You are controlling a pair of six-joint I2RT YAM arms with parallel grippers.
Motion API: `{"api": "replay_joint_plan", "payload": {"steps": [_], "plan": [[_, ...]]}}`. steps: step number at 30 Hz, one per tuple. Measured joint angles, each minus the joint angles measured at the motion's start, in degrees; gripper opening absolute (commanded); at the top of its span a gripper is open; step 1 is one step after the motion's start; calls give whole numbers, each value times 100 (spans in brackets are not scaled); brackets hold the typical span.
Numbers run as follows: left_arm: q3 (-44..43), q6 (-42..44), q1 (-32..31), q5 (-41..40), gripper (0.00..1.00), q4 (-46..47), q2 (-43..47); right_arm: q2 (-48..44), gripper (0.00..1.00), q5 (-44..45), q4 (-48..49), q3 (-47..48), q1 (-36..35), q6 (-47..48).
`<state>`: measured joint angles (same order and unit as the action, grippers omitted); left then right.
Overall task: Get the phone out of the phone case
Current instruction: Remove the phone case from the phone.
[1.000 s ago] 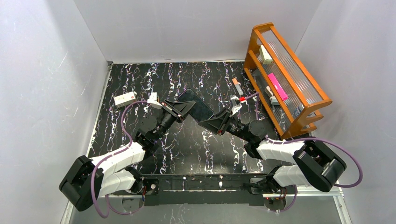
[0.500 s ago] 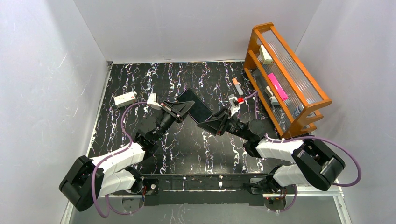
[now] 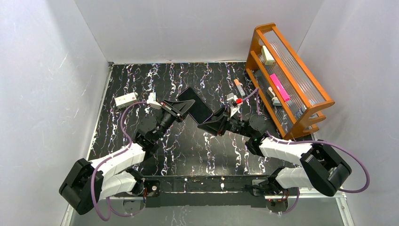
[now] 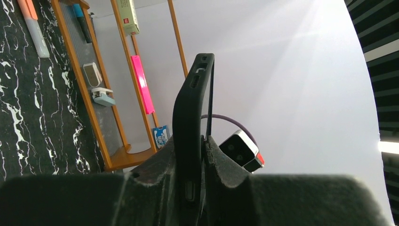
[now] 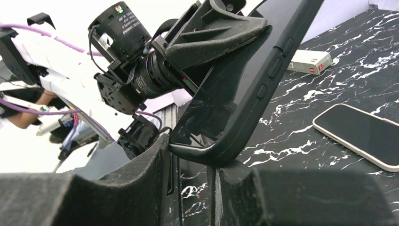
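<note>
Black rubbery phone case (image 3: 196,104) aloft above mid-table, tilted, left gripper (image 4: 190,162) clenched on one edge, right gripper (image 5: 193,162) clamped on its lower corner, dark pale-rimmed phone (image 5: 362,135) flat on black marbled table (image 5: 357,84), apart from it, orange wooden rack (image 3: 287,70) far right

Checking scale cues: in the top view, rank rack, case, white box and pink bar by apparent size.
1. rack.
2. case, held raised, so nearer the camera.
3. pink bar and white box: too alike to rank.
</note>
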<state>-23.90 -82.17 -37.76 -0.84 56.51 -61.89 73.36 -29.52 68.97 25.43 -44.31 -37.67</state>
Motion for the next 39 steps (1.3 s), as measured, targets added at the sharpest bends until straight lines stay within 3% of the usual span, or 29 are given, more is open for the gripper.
{"api": "replay_joint_plan", "payload": {"steps": [13, 18, 27, 39], "plan": [[-227, 33, 92, 254, 0, -496, -76, -118, 19, -715, -1200, 280, -61, 1316], [-278, 157, 297, 625, 0, -621, -87, -114, 29, -798, -1320, 280, -59, 1368], [-820, 844, 1556, 2492, 0, -962, -396, -459, 49, -876, -1609, 280, 184, 1335], [-1711, 2173, 1665, 4660, 0, -1480, -627, -400, 58, -1585, -2500, 575, 269, 1521]]}}
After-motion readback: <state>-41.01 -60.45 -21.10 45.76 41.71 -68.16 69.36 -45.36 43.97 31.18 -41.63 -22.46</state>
